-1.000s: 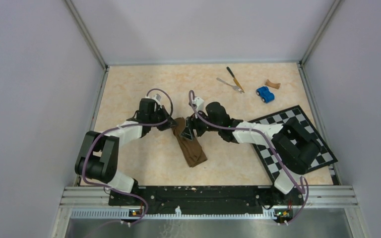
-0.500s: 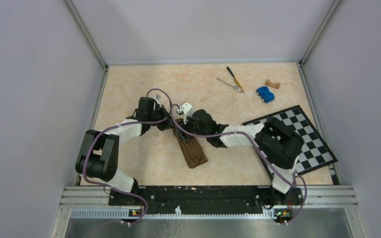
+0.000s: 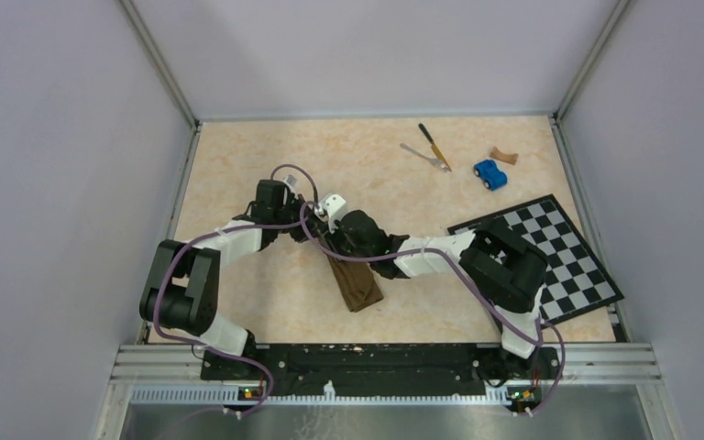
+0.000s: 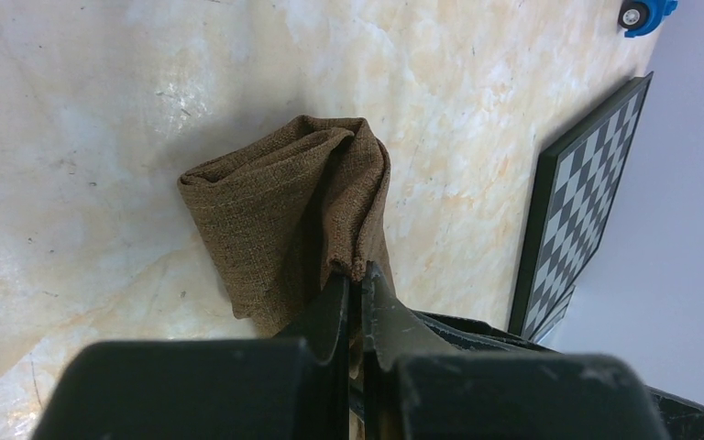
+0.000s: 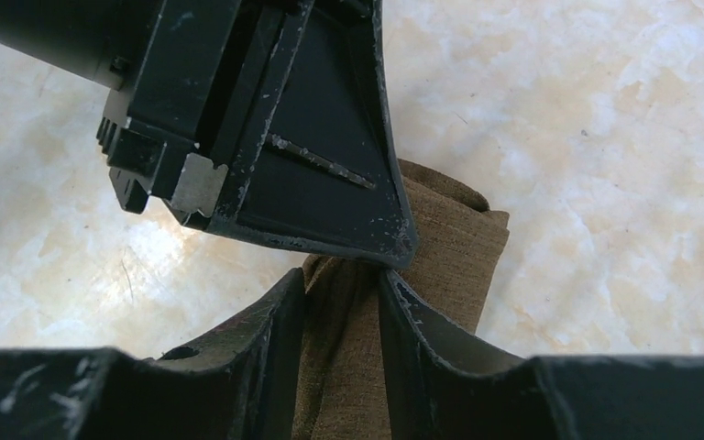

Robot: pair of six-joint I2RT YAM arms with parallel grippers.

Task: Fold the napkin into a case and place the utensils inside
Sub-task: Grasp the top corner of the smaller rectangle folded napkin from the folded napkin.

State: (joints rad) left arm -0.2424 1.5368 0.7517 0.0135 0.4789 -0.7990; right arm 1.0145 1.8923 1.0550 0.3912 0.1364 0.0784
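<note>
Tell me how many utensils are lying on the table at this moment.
2. The knife and the fork lie side by side near the far edge, left of the blue toy car. None appears hidden.

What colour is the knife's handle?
Dark green, nearly black, on the knife beside the fork; the top external view shows it best.

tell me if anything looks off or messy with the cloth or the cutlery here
The napkin lies as a narrow folded strip, but its far end is bunched and rumpled where both grippers meet it, not flat. The knife and fork lie crossed at the table's far side, apart from the cloth. Nothing looks spilled or damaged.
</note>
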